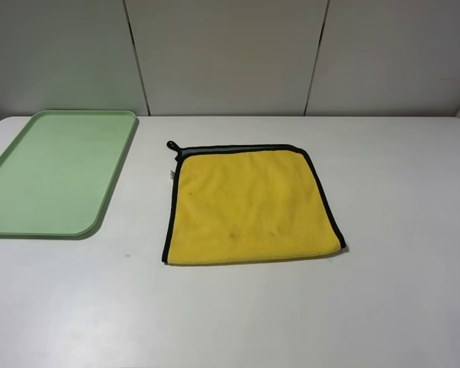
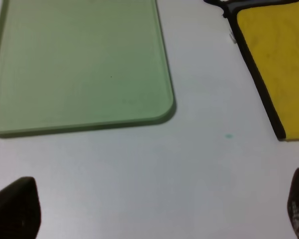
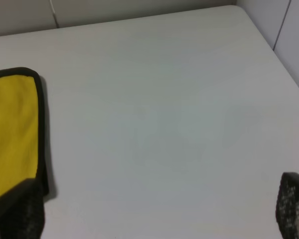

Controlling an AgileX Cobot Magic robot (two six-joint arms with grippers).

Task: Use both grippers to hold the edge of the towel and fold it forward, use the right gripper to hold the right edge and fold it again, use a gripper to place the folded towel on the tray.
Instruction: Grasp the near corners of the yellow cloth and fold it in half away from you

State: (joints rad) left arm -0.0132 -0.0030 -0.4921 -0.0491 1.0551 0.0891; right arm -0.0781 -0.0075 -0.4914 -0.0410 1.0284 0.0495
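The yellow towel (image 1: 249, 203) lies flat on the white table, at about the middle. Black trim runs along its left, far and right sides, and its near side shows only yellow. A small black loop (image 1: 171, 144) sticks out at the far left corner. The right edge (image 1: 326, 199) also shows in the right wrist view as a black hem (image 3: 40, 124). The pale green tray (image 1: 100, 218) sits at the far left with nothing on it. Neither arm appears in the exterior view. My left gripper (image 2: 157, 209) is open on the near side of tray (image 2: 162, 112) and towel (image 2: 279, 55). My right gripper (image 3: 155, 209) is open on the near side of the towel (image 3: 12, 129), to its right.
The white table (image 1: 399, 291) ends at a pale panelled wall (image 1: 230, 54) behind. A tiny green speck (image 1: 127, 254) marks the surface left of the towel's near corner. The table's right edge (image 3: 269, 47) shows in the right wrist view.
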